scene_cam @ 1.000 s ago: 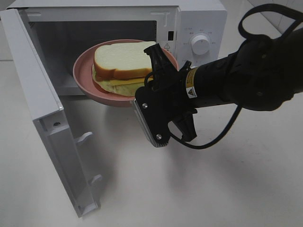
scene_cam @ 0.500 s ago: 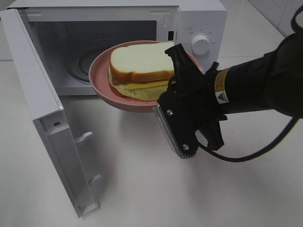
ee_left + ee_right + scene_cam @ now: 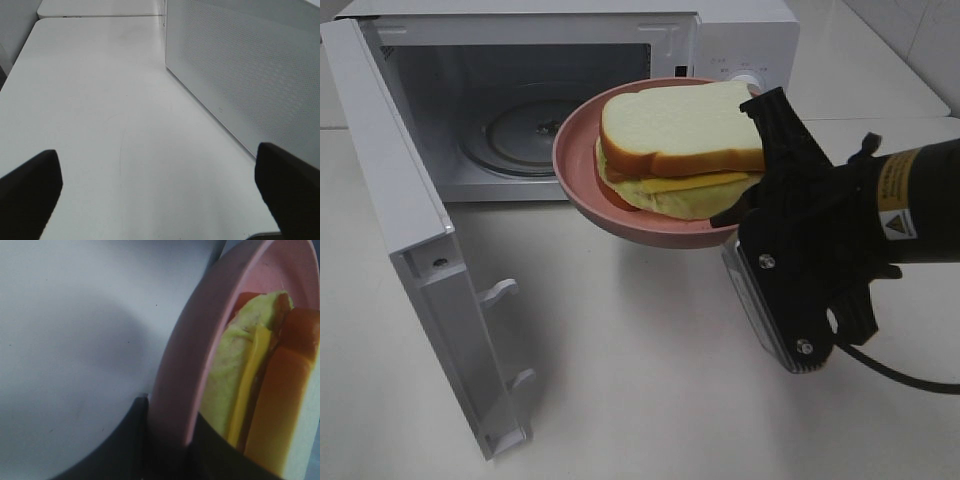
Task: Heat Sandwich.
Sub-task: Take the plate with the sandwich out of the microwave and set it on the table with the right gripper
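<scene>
Sandwich (image 3: 680,140): sits on the pink plate (image 3: 582,170), held up in the air in front of the microwave's open mouth, off the table; white bread on top with a tan crust, a yellow slice and pale leafy filling showing along its near side.

Right gripper (image 3: 748,205): black, reaching in from the right of the overhead view; its jaws are clamped on the plate's rim at the edge nearest the arm.

Right wrist view: the one that shows the grip from close up. One dark finger (image 3: 135,440) lies against the outside of the pink rim (image 3: 180,375) and the other against the inside, with the rim pinched between them. The filling (image 3: 225,385) is seen edge-on here: pale yellow-green leaf, a yellow strip, then tan crust.

Microwave (image 3: 740,40): white, standing at the back of the table; cavity empty of the plate, with the glass turntable (image 3: 515,135) bare inside. Only the overhead view shows this interior.

Door (image 3: 410,240): swung wide open to the left, its inner face with two latch hooks turned toward the table.

Left gripper (image 3: 160,192): out of the overhead view altogether. Its own wrist camera shows two dark fingertips (image 3: 30,182) spread wide apart with nothing between them, over bare white table (image 3: 100,100).

Left wrist view, extra: a white perforated panel (image 3: 240,65) stands just beside the gripper; I cannot tell for sure what part of the microwave it is.
</scene>
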`<control>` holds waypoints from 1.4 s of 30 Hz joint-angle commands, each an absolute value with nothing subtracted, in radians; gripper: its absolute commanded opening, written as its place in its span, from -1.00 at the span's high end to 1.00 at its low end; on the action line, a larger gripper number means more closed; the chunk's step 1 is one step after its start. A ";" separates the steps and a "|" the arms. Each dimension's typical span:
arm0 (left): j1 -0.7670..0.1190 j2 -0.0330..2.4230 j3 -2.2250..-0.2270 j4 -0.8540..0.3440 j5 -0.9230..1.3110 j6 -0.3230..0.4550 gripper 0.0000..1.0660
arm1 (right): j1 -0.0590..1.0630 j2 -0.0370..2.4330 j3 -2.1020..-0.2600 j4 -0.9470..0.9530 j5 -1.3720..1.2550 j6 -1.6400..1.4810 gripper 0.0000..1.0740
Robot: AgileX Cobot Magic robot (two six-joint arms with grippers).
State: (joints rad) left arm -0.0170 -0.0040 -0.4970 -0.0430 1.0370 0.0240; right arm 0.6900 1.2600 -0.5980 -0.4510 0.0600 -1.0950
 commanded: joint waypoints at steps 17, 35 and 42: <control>-0.013 -0.026 -0.493 -0.041 1.029 0.025 -0.89 | 0.688 0.901 -0.425 -0.430 0.206 -1.090 0.96; -0.013 -0.026 -0.493 -0.041 1.029 0.025 -0.89 | 0.688 0.757 -0.340 -0.446 0.402 -0.943 0.96; -0.013 -0.026 -0.493 -0.041 1.029 0.025 -0.89 | 0.688 0.757 -0.340 -0.534 0.460 -0.770 0.96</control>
State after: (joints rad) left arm -0.0170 -0.0040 -0.4970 -0.0430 1.0370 0.0240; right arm 0.6900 0.7650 -0.3360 -0.4870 0.4570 -0.8280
